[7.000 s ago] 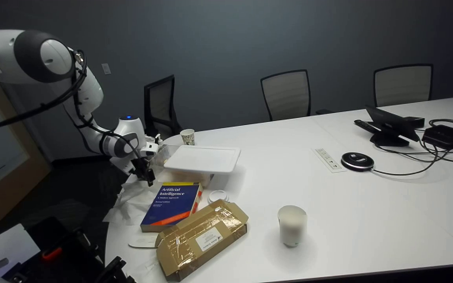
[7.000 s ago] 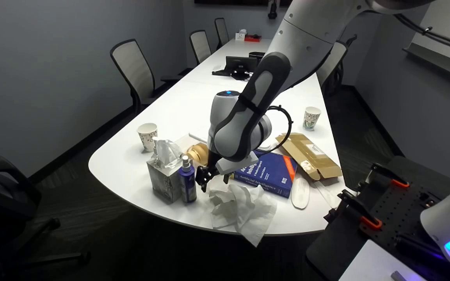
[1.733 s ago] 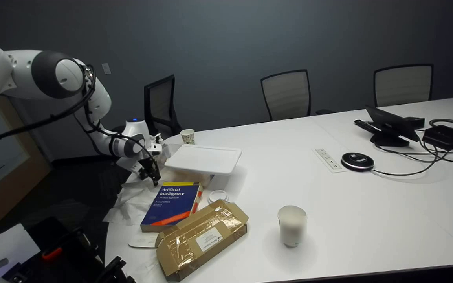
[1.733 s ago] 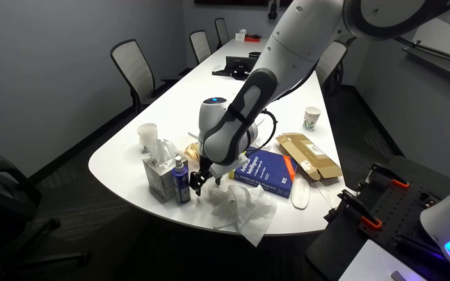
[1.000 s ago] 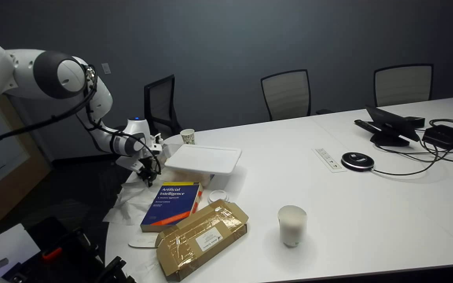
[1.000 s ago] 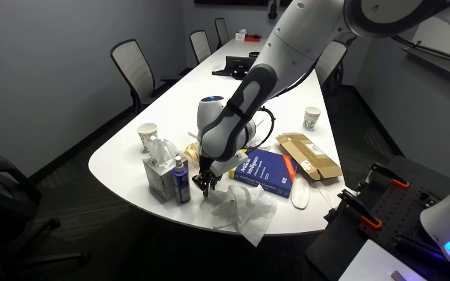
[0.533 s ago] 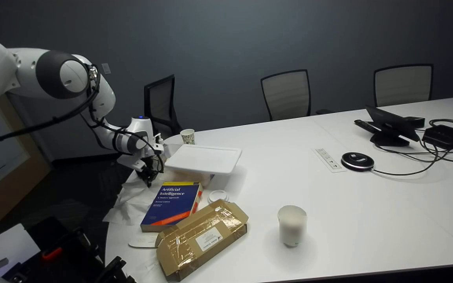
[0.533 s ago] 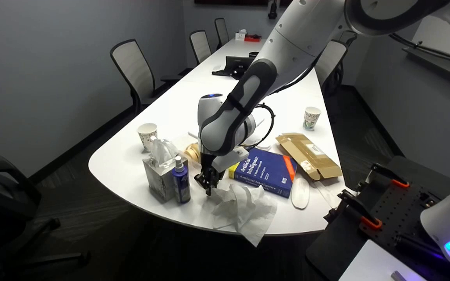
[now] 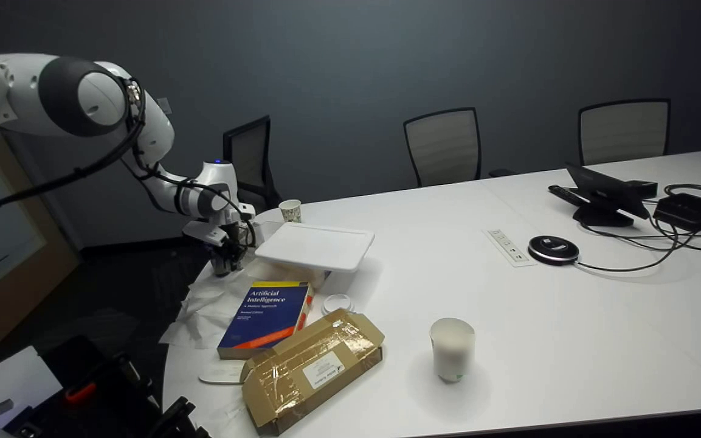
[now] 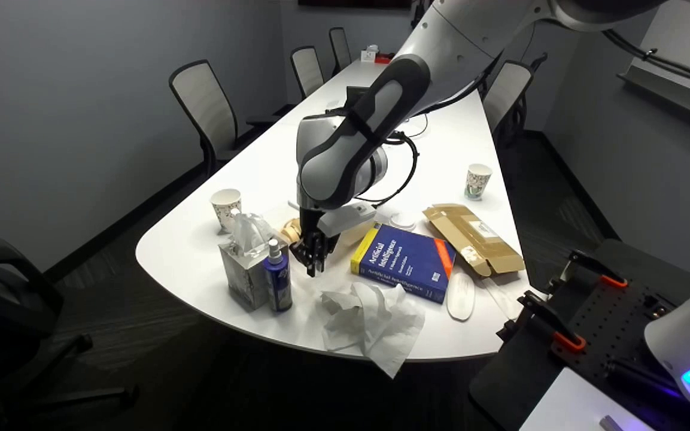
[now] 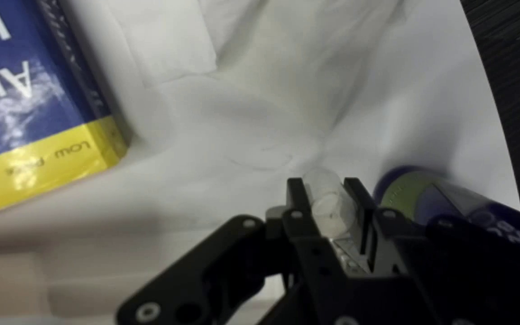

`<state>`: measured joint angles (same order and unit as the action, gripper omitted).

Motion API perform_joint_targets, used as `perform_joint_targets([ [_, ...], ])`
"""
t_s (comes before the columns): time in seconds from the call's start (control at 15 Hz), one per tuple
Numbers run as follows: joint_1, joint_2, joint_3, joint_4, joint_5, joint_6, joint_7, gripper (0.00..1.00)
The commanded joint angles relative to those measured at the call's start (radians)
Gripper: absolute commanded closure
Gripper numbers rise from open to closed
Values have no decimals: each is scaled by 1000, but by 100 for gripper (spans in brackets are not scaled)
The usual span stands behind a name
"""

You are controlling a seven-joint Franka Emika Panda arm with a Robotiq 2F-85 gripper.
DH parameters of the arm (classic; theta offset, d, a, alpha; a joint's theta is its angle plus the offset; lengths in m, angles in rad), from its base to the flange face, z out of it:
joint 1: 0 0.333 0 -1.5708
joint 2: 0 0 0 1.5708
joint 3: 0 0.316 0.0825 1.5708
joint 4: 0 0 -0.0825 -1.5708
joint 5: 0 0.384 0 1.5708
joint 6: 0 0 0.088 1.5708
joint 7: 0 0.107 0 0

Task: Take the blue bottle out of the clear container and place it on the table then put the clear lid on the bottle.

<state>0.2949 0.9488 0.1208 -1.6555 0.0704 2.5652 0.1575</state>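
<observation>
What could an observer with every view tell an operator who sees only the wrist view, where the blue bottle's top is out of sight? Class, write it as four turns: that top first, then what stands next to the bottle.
Operator: On the wrist view I see the clear lid held in my gripper and part of the blue bottle, but not its top. What is up there?
Observer: In an exterior view, a white spray top with no lid over it.
Operator: And what stands right beside the bottle, where I can't make anything out?
Observer: A silver tissue box, in an exterior view.
</observation>
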Motion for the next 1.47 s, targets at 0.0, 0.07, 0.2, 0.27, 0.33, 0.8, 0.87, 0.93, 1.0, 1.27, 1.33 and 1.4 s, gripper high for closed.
perform_joint_targets([
  [0.0,4,-105,-1,-47,-34,-56,-14,94],
  [0.07,8,-131,-1,-52,-44,-71,-12,94],
  [0.2,20,-176,-3,-56,-66,-103,-8,94],
  [0.27,24,-197,-3,-57,-78,-120,-9,94],
  [0.33,30,-219,-1,-58,-91,-137,-11,94],
  [0.8,62,-270,46,-4,-134,-263,-75,94],
  [0.87,65,-274,54,-2,-136,-274,-88,94],
  [0.93,73,-273,58,5,-142,-289,-93,94],
  [1.0,77,-271,64,11,-148,-296,-101,94],
  [1.27,94,-259,71,24,-167,-287,-106,94],
  [1.33,99,-253,67,28,-171,-278,-104,94],
  [1.4,104,-250,63,32,-176,-277,-101,94],
])
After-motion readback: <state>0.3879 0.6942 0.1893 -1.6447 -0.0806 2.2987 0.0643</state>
